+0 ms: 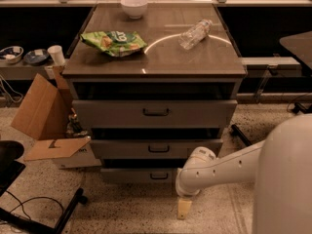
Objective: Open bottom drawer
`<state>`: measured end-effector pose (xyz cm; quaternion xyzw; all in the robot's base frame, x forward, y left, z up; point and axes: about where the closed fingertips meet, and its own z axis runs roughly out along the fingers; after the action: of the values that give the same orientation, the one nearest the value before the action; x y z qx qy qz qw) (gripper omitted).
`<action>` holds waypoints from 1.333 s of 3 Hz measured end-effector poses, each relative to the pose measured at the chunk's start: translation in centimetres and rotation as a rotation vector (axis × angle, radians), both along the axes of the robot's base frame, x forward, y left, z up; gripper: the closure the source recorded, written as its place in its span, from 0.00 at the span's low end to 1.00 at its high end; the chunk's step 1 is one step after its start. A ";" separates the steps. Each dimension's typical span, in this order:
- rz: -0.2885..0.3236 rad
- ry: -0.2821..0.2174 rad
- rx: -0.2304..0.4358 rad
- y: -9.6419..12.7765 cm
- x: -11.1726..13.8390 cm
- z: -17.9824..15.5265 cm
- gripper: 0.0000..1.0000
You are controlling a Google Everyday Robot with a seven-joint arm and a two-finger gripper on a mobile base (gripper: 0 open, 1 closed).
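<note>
The grey cabinet has three drawers. The bottom drawer (131,175) is the slim lowest front, with a small black loop handle (159,176), and it sits nearly flush under the middle drawer (122,149). The top drawer (112,113) is the tallest front. My gripper (184,208) hangs from the white arm (229,165), points down close to the floor, and is just right of and in front of the bottom drawer's handle, not touching it.
On the cabinet top (161,62) lie a green snack bag (113,42), a white bowl (134,6) and a clear plastic bottle (195,33). An open cardboard box (46,116) stands left of the cabinet. A black chair base (29,208) is at the lower left.
</note>
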<state>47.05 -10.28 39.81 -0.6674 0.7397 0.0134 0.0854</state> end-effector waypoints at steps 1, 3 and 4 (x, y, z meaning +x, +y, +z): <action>0.033 0.010 -0.050 -0.3 3.5 -6.4 0.00; -0.003 0.059 -0.150 -2.1 9.0 -16.8 0.00; -0.047 0.033 -0.175 -3.7 11.8 -18.2 0.00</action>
<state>58.88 -13.95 21.59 -0.6546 0.7547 -0.0421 0.0147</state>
